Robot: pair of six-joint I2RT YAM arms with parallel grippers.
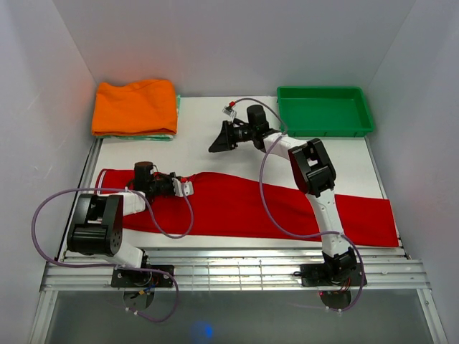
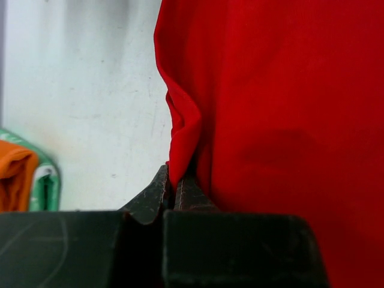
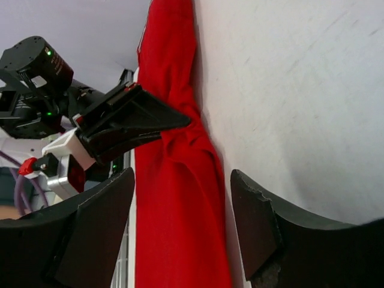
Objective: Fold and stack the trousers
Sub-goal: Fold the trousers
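Trousers (image 1: 237, 208) of smooth red cloth lie as one long band across the near part of the white surface (image 1: 201, 136), their left end partly hidden by the left arm. At far left a folded orange pile (image 1: 134, 106) shows a green layer at its edge. The top view blurs the grasp, but the left wrist view shows the left tool (image 2: 174, 195) clamped on a puckered fold of the red edge. The right tool (image 3: 180, 228) stands wide apart, and a green tray (image 1: 324, 110) sits far right.
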